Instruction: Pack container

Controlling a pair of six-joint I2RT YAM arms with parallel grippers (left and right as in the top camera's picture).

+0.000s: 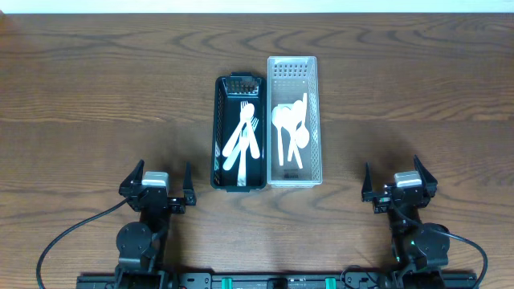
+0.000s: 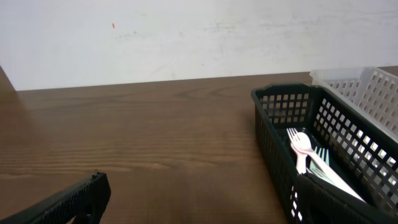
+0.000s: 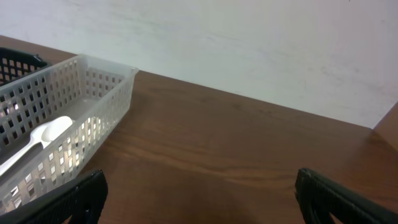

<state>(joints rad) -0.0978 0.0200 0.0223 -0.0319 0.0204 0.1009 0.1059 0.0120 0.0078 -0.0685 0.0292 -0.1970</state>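
Perforated plastic baskets (image 1: 239,181), wood-grain table (image 1: 96,88)

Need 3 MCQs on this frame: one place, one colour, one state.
1. The black basket sits:
A) on the left-arm side of the white basket
B) on its right-arm side
C) inside it

2. The forks are:
A) black
B) white
C) red

3. The left gripper and right gripper are:
A) both shut
B) one holding a fork
C) both open, empty

Key: A, the baskets stand side by side in the overhead view; B, they show white against black mesh; C, jaws spread with nothing between.
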